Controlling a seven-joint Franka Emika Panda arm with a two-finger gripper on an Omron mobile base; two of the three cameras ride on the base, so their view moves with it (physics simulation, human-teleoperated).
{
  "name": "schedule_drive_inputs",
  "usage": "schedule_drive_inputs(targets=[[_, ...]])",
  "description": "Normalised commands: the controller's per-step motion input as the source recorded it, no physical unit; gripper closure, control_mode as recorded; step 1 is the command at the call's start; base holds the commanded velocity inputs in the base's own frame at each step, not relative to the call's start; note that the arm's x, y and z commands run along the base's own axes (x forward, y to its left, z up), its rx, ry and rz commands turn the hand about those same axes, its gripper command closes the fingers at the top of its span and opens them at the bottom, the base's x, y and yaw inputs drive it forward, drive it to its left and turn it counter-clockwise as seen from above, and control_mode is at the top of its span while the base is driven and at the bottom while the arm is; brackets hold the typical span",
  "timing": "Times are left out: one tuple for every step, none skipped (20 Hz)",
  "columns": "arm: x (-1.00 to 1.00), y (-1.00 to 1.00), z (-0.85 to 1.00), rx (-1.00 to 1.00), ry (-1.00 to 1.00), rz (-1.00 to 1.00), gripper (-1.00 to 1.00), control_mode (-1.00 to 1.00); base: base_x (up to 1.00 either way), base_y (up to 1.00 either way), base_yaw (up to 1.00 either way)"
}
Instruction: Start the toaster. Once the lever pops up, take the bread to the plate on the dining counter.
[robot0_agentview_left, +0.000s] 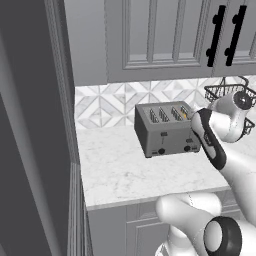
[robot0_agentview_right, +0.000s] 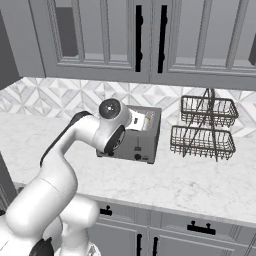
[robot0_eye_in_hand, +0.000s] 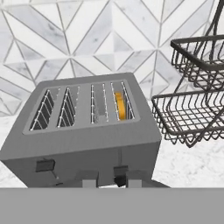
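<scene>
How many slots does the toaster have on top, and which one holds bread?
4, side by side across the top of the toaster. In the hand view, the bread sits in the rightmost slot, nearest the wire rack; the other three look empty.

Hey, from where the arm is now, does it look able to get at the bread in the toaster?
Probably yes. The bread stands in the rightmost slot of the toaster, open from above, with the wire basket off to one side, though it sits low in the slot.

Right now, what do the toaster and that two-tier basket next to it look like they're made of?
The toaster looks like dark grey metal with a matte, brushed-looking finish: flat boxy panels, no glare. The basket looks like thin dark wire, probably coated metal, since it is an open see-through mesh. Both are rendered, so this is appearance only.
</scene>
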Motion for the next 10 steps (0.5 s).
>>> schedule_drive_inputs(targets=[[0.42, 0.00, 0.10, 0.00, 0.00, 0.00, -1.00, -1.00, 0.00, 0.00, 0.00], [0.44, 0.00, 0.21, 0.00, 0.02, 0.00, -1.00, -1.00, 0.00, 0.00, 0.00], [0.44, 0.00, 0.19, 0.00, 0.02, 0.00, -1.00, -1.00, 0.00, 0.00, 0.00], [0.40, -0.01, 0.19, 0.00, 0.02, 0.00, -1.00, -1.00, 0.00, 0.00, 0.00], [0.30, -0.11, 0.19, 0.00, 0.00, 0.00, -1.00, -1.00, 0.00, 0.00, 0.00], [0.22, -0.14, 0.18, 0.00, 0.00, 0.00, -1.00, -1.00, 0.00, 0.00, 0.00], [0.21, -0.14, 0.00, 0.00, 0.00, 0.00, -1.00, -1.00, 0.00, 0.00, 0.00], [0.30, -0.11, 0.00, 0.00, 0.00, 0.00, -1.00, -1.00, 0.00, 0.00, 0.00], [0.26, -0.04, -0.25, -0.03, -0.15, 0.00, -1.00, -1.00, 0.00, 0.00, 0.00], [0.18, 0.00, -0.27, -0.05, -0.23, 0.00, -1.00, -1.00, 0.00, 0.00, 0.00]])
